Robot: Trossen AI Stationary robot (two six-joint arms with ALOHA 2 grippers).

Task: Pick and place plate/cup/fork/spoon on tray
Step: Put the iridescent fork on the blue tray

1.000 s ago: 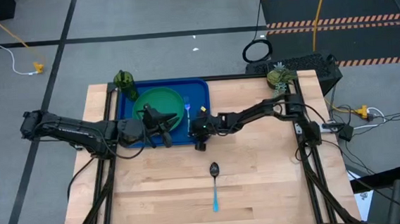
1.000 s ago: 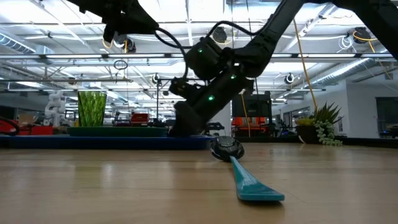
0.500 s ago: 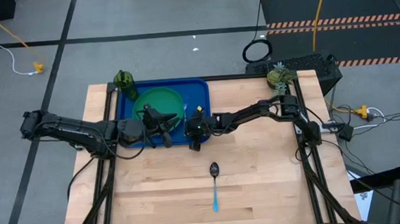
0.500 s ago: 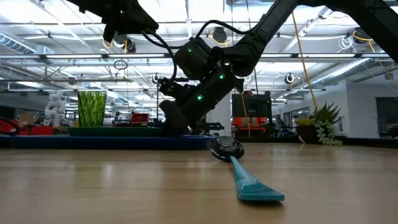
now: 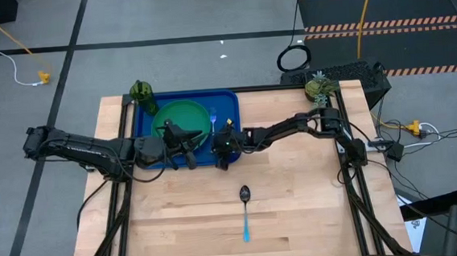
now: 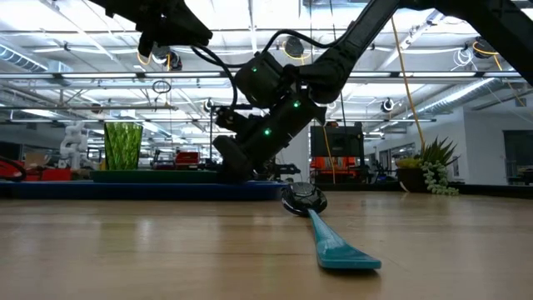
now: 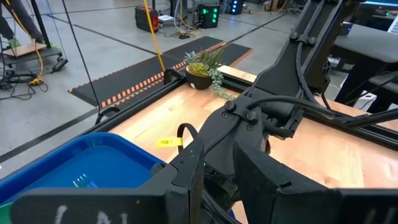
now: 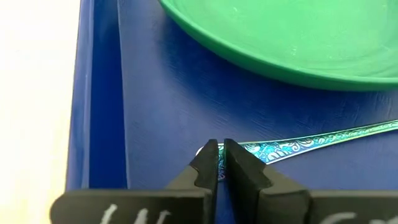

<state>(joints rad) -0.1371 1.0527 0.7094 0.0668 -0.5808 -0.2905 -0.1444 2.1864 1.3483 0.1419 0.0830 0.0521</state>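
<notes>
The blue tray [image 5: 227, 104] holds the green plate [image 5: 181, 119], with the olive cup [image 5: 141, 91] standing at its far left corner. My right gripper [image 5: 216, 138] is low over the tray's right part, beside the plate [image 8: 292, 37], shut on the blue-handled fork [image 5: 213, 119]. My left gripper [image 5: 183, 141] is open and empty above the plate's near right part. The spoon [image 5: 246, 211] lies flat on the bare wood nearer the front, its dark bowl [image 6: 302, 198] toward the tray. My right gripper pinches the fork's handle near its free end [image 8: 249, 151] between its two fingers. The fingers come from the table's right, slanting down, and lie across the handle. The fork runs toward the table's far edge, level and low on the tray's floor [image 8: 161, 106].
A small potted plant [image 5: 317, 87] stands at the table's far right corner. The two grippers are close together over the tray. Bare wood lies around the spoon and along the table's near side [image 5: 179, 228].
My right gripper has gone toward the table's left, farther over the tray and closer to the plate, with the fork in its fingers. It has then kept still for the last half second.
</notes>
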